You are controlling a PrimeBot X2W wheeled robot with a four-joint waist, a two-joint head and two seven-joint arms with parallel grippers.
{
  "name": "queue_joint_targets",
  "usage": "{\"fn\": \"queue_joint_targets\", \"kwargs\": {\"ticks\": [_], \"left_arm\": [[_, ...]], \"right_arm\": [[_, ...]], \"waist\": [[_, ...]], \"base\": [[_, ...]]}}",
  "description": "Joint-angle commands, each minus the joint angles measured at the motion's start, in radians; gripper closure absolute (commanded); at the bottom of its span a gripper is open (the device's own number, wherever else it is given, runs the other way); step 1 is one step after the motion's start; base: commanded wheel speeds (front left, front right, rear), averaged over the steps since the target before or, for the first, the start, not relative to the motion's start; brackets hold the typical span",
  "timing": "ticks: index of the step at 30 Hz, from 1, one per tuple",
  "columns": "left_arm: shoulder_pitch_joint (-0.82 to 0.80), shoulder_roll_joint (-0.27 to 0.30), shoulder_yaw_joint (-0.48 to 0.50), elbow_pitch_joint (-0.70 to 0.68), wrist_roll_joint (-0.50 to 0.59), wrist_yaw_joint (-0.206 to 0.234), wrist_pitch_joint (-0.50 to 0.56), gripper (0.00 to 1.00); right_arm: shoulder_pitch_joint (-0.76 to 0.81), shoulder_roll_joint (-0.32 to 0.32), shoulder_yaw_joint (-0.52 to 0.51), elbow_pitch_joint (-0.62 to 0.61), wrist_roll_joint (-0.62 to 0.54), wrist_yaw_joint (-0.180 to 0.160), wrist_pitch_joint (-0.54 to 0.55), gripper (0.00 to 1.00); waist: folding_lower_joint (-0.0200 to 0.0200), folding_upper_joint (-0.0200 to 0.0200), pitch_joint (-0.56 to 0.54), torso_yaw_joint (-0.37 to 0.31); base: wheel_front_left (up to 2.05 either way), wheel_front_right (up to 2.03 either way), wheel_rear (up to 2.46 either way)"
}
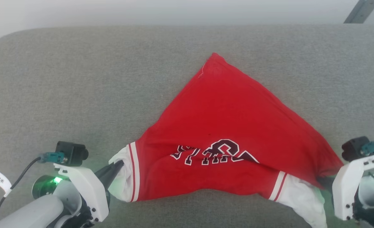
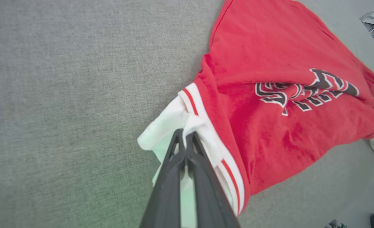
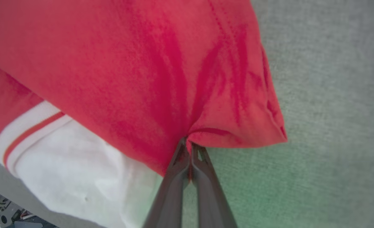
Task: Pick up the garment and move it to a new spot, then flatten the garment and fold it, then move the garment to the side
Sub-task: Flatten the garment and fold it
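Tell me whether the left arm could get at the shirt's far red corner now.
Probably not yet: the left claw is shut on the white sleeve end and must let go first. Nothing on the grey surface blocks the way to the far red corner.

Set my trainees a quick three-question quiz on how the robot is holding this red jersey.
1. True or false: the left hand is shut on the garment's white sleeve end.
2. Which colour of cloth does the right hand pinch: A red, B white, C black?
3. What colour is the surface under the garment?
Key: 1 true; 2 A; 3 grey.
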Motion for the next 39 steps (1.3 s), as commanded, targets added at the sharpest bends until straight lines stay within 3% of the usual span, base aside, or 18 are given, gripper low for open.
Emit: {"fn": "queue_joint_targets", "kwargs": {"ticks": [1,2,3,4,5,18,24,29,39], "left_arm": [[0.015,0.007,0.003,-0.006,-0.003,0.007,-0.006,1.00],[0.016,0.011,0.004,-0.009,-0.004,0.009,-0.006,1.00],[0.018,0.013,0.003,-0.013,-0.003,0.010,-0.005,1.00],[0.021,0.014,0.002,-0.017,-0.003,0.011,-0.004,1.00],[0.024,0.015,0.003,-0.020,-0.005,0.014,-0.004,1.00],[0.033,0.032,0.004,-0.053,-0.006,0.030,-0.005,1.00],[0.013,0.016,-0.003,-0.060,0.008,0.031,0.005,1.00],[-0.011,-0.007,-0.012,-0.064,0.025,0.020,0.016,1.00],[-0.086,-0.097,-0.038,-0.021,0.057,-0.027,0.043,1.00]], "right_arm": [[0.040,0.031,-0.011,0.008,-0.027,-0.001,-0.002,1.00],[0.051,0.048,-0.023,0.009,-0.039,-0.001,-0.005,1.00],[0.059,0.063,-0.031,0.008,-0.051,-0.001,-0.004,0.90],[0.063,0.074,-0.036,0.004,-0.063,-0.001,-0.003,0.42],[0.064,0.085,-0.042,-0.004,-0.072,-0.001,-0.007,0.00],[0.040,0.107,-0.139,-0.305,-0.127,-0.001,0.029,0.00],[-0.052,0.107,-0.122,-0.340,-0.162,-0.001,0.015,0.00],[-0.212,0.125,-0.070,-0.248,-0.194,-0.001,-0.038,0.00],[-0.573,0.144,0.082,0.174,-0.202,-0.001,-0.163,0.00]], "waist": [[0.0000,0.0000,-0.004,-0.008],[0.0000,0.0000,-0.006,-0.012],[0.0000,0.0000,-0.007,-0.014],[0.0000,0.0000,-0.008,-0.016],[0.0000,0.0000,-0.009,-0.019],[0.0000,0.0000,-0.015,-0.019],[0.0000,0.0000,-0.008,0.008],[0.0000,0.0000,0.010,0.049],[0.0000,0.0000,0.063,0.182]], "base": [[0.00,0.00,0.00],[0.00,0.00,0.00],[0.00,0.00,0.00],[0.00,0.00,0.00],[0.00,0.00,0.00],[0.00,0.00,0.00],[0.00,0.00,0.00],[0.00,0.00,0.00],[0.00,0.00,0.00]]}}
